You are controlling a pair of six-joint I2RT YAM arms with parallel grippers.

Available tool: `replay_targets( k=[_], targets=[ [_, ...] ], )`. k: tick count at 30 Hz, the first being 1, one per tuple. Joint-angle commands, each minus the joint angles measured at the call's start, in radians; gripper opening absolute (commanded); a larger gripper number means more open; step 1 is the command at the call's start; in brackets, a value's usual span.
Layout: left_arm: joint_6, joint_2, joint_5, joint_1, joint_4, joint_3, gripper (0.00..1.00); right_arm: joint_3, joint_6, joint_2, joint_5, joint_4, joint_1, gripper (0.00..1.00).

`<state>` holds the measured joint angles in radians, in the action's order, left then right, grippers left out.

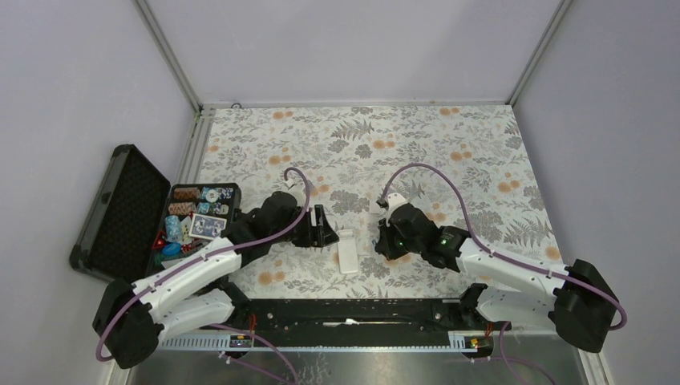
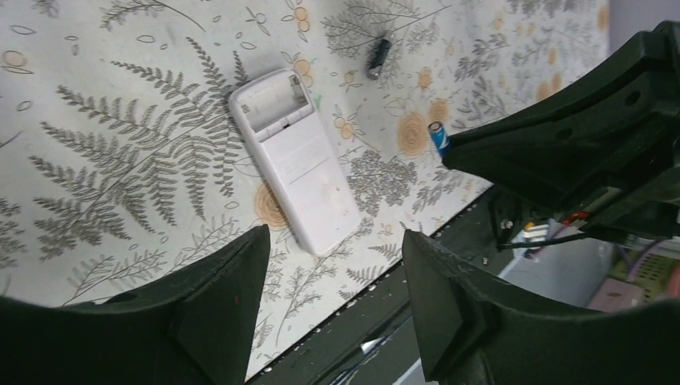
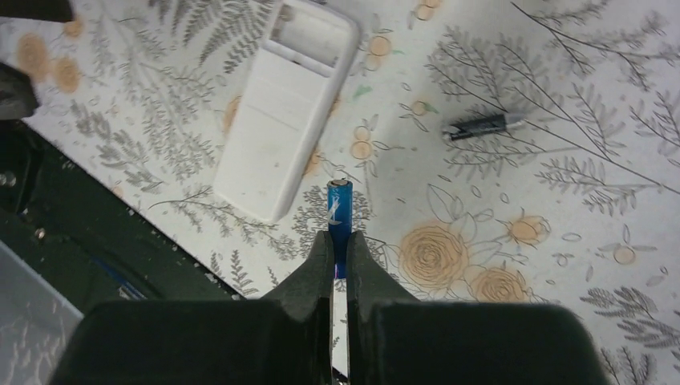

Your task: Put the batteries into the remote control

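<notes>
The white remote control (image 1: 348,250) lies back up on the floral cloth, its battery bay open and empty in the left wrist view (image 2: 298,156) and the right wrist view (image 3: 286,108). My right gripper (image 3: 338,245) is shut on a blue battery (image 3: 339,212), held above the cloth just right of the remote; its tip shows in the left wrist view (image 2: 437,135). The second, dark battery (image 3: 481,124) lies loose on the cloth beyond it, also in the left wrist view (image 2: 378,56). My left gripper (image 2: 335,241) is open and empty, just left of the remote (image 1: 319,228).
An open black case (image 1: 120,210) with poker chips and cards (image 1: 196,215) stands at the left edge of the cloth. The black rail of the arm bases (image 1: 353,313) runs along the near edge, close to the remote's near end.
</notes>
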<state>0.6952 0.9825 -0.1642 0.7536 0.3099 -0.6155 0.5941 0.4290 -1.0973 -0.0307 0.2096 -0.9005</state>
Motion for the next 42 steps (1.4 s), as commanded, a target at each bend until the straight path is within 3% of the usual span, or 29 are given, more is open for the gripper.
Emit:
replay_targets(
  k=[1,12,20,42],
  targets=[
    [0.044,-0.023,-0.187,-0.062,-0.124,0.034,0.65,-0.018,-0.122,0.04,0.14,-0.128,0.002,0.0],
    [0.126,0.047,-0.45,-0.105,-0.285,0.061,0.63,-0.009,-0.281,0.034,0.371,-0.284,0.0,0.0],
    [0.159,0.091,-0.555,-0.109,-0.347,0.083,0.56,-0.005,-0.395,0.053,0.467,-0.317,-0.011,0.0],
    [0.225,0.131,-0.636,-0.115,-0.455,0.118,0.38,0.017,-0.497,0.039,0.432,-0.341,-0.084,0.0]
  ],
)
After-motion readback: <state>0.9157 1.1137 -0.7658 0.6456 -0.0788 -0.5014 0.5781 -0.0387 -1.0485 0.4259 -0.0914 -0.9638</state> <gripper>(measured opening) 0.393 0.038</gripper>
